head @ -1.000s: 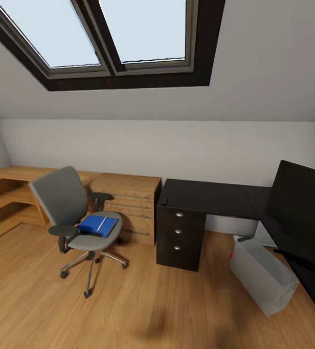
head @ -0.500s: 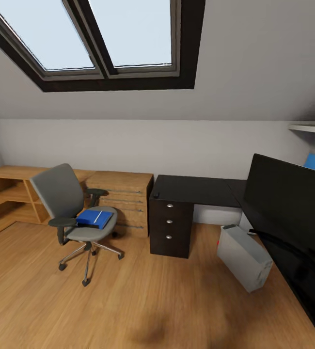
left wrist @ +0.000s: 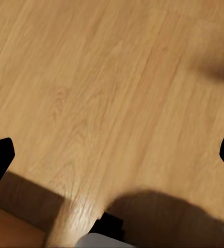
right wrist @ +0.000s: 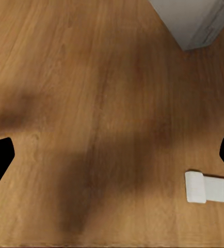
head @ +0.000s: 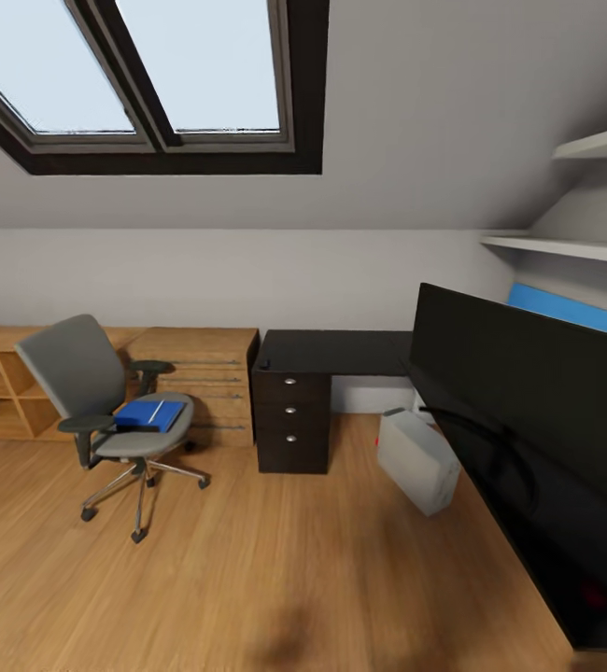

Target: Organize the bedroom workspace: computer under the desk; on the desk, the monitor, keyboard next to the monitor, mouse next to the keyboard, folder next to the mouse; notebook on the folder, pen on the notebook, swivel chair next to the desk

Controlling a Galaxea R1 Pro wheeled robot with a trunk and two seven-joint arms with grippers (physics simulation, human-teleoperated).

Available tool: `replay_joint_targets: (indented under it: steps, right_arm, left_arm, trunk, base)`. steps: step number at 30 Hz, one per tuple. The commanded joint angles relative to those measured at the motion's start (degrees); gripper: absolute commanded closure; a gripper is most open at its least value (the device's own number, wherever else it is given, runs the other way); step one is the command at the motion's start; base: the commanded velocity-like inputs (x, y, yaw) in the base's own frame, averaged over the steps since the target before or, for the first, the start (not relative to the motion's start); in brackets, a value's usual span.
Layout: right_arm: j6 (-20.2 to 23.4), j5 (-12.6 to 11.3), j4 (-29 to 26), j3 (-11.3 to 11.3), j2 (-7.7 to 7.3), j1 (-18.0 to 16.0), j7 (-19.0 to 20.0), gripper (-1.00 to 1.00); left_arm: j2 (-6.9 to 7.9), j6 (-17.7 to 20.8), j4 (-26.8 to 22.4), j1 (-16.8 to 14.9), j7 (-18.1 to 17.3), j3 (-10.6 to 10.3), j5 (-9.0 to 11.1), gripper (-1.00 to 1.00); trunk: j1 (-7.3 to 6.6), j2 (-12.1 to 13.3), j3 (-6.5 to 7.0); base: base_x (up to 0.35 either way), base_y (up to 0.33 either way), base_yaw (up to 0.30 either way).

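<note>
My view has swung right since a second ago. Folder (head: pixel 149 413): on the chair (head: pixel 107 411) seat. Monitor (head: pixel 528 373): on the tabletop (head: pixel 331 352), now larger. Computer (head: pixel 418 460): on the floor (head: pixel 275 560). Left tool (left wrist: pixel 112 155) and right tool (right wrist: pixel 112 155): spread wide, empty.

Matt wood-grain floor (head: pixel 275 560); glossy black desk (head: pixel 331 350); grey cloth swivel chair (head: pixel 70 369).

No legible text, labels, brands, numbers or signs anywhere.
</note>
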Motion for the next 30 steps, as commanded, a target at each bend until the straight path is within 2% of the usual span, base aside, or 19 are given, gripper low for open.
replay_joint_targets:
  steps: [1,12,24,30]
  right_arm:
    - [-0.12,-0.4,0.06,0.51,0.06,-0.05,-0.19,-1.0]
    - [-0.12,-0.4,0.14,0.53,0.12,-0.05,-0.19,-1.0]
    - [-0.12,-0.4,0.14,0.46,0.04,-0.05,-0.19,-1.0]
    - [-0.12,-0.4,0.14,0.45,0.03,-0.05,-0.19,-1.0]
  left_arm:
    - [0.03,-0.28,-0.01,-0.04,0.31,-0.48,0.54,-1.0]
    - [0.03,-0.35,-0.01,-0.04,0.31,-0.42,0.54,-1.0]
    - [0.03,-0.39,-0.02,-0.04,0.31,-0.49,0.54,-1.0]
    - [0.03,-0.39,-0.03,-0.04,0.31,-0.5,0.52,-1.0]
  trunk:
    - [-0.04,-0.04,-0.12]
    - [-0.04,-0.04,-0.89]
    - [-0.04,-0.04,-1.18]
    - [-0.04,-0.04,-1.19]
  base:
    - [-0.337,-0.076,-0.204]
    - [-0.325,-0.162,-0.166]
    - [-0.229,-0.272,-0.051]
    - [-0.169,-0.306,-0.199]
